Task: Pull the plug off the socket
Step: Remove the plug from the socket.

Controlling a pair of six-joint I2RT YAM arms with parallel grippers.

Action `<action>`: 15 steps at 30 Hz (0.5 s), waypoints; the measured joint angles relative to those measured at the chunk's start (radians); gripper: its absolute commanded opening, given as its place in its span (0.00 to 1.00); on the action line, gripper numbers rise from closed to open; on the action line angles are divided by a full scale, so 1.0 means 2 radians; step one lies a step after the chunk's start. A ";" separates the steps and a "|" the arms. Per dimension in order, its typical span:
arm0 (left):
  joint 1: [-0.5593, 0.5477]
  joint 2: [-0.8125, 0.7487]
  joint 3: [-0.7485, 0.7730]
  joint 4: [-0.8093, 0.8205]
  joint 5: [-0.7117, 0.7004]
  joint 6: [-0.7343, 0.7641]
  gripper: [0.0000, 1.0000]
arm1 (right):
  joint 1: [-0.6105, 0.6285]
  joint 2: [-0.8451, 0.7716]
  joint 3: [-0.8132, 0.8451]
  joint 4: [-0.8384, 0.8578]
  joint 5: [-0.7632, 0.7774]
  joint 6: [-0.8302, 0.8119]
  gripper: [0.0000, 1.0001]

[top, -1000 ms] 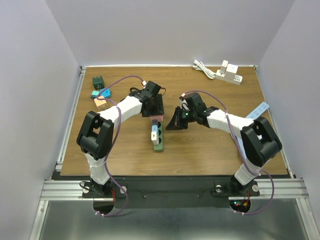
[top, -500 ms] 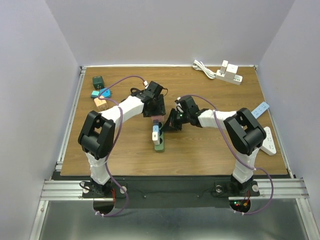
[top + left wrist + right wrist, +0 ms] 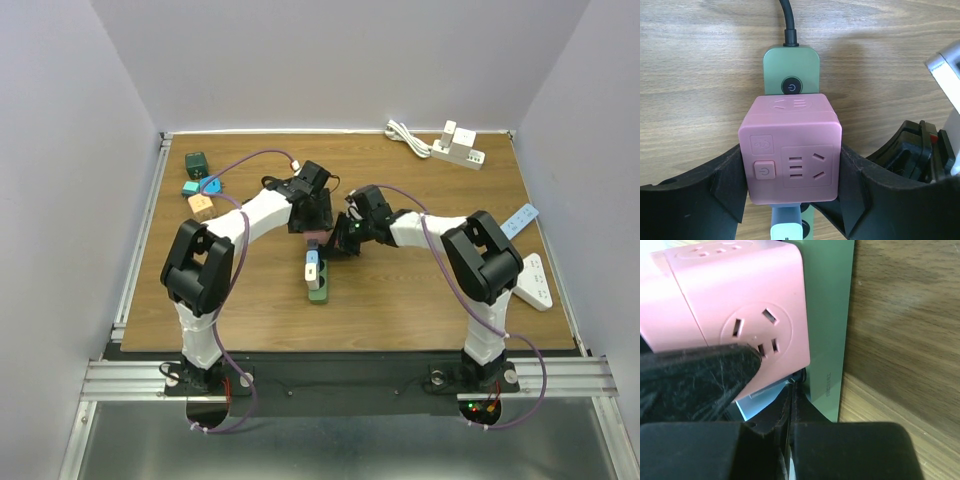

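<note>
A pink cube plug (image 3: 790, 150) sits in the green socket strip (image 3: 791, 65), which lies flat on the wood table. My left gripper (image 3: 792, 172) is shut on the plug, one black finger against each side. A blue-and-white plug (image 3: 786, 222) sits in the strip just in front of it. My right gripper (image 3: 792, 390) is shut with nothing in it, its tips resting on the socket strip (image 3: 830, 315) right beside the plug (image 3: 740, 295). From above, both grippers meet at the plug (image 3: 316, 238), left gripper (image 3: 312, 232) and right gripper (image 3: 335, 247).
A white power strip (image 3: 457, 146) with a coiled cord (image 3: 405, 135) lies at the back right. Small green (image 3: 196, 163), blue (image 3: 200, 186) and orange (image 3: 201, 205) cubes sit at the back left. Another white strip (image 3: 535, 280) lies by the right edge.
My right gripper has come down a little and now touches the socket strip beside the plug. The left gripper has kept its hold and barely moved.
</note>
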 measured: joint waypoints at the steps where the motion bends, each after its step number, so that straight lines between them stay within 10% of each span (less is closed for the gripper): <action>1: 0.000 0.002 0.005 -0.005 -0.001 0.003 0.00 | 0.001 0.003 0.006 -0.010 0.002 -0.003 0.00; 15: -0.006 0.039 0.075 -0.077 -0.006 0.032 0.00 | 0.002 0.024 0.036 -0.061 0.006 -0.028 0.00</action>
